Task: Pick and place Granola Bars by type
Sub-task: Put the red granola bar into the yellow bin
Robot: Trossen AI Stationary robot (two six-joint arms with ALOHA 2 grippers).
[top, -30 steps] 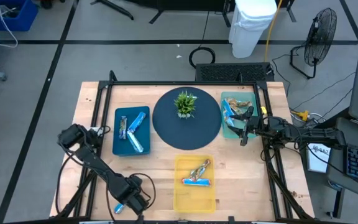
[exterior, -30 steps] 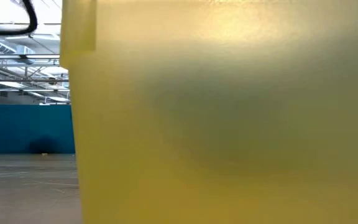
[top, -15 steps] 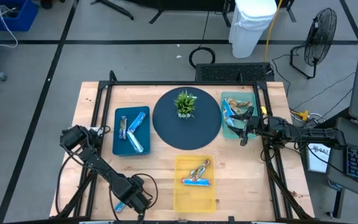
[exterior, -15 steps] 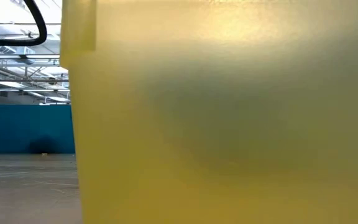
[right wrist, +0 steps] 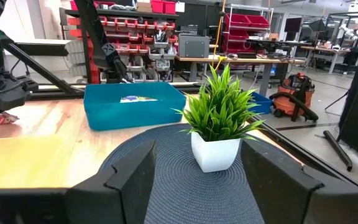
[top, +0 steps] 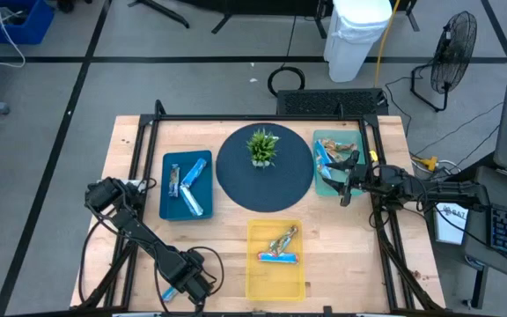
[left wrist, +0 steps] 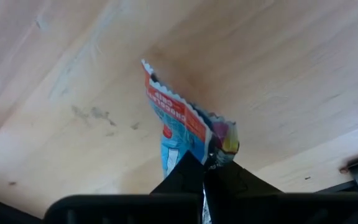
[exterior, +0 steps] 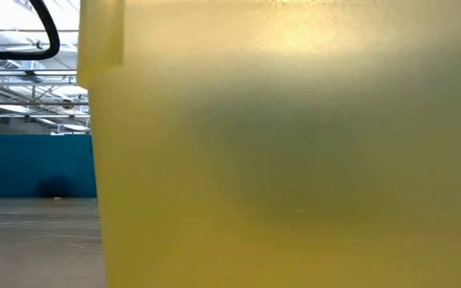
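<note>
**Left gripper pinches a blue-wrapped granola bar near the table's front-left corner**

Seen from above, a wooden table (top: 227,224) holds three trays around a round dark placemat (top: 264,180) with a small potted green plant (top: 263,146) on it. The left gripper (top: 176,287) sits low over the wood near the front-left corner. Its wrist view shows the fingers clamped together on the crimped end of a blue, white and red wrapped granola bar (left wrist: 182,130), which lies against the bare tabletop.

A blue tray (top: 169,207) to the left of the mat holds three bars, two of them blue (top: 194,173) and one mixed-coloured (top: 172,181). A yellow tray (top: 275,275) in front of the mat holds two bars: one orange and brown (top: 282,237), one blue (top: 279,257). A teal tray (top: 322,183) to the right of the mat holds several more bars (top: 324,157).

The right gripper (top: 349,176) hovers over the teal tray with its fingers (right wrist: 129,177) spread apart, empty, facing the plant.

The table-level view is almost wholly filled by the yellow tray's wall.
</note>
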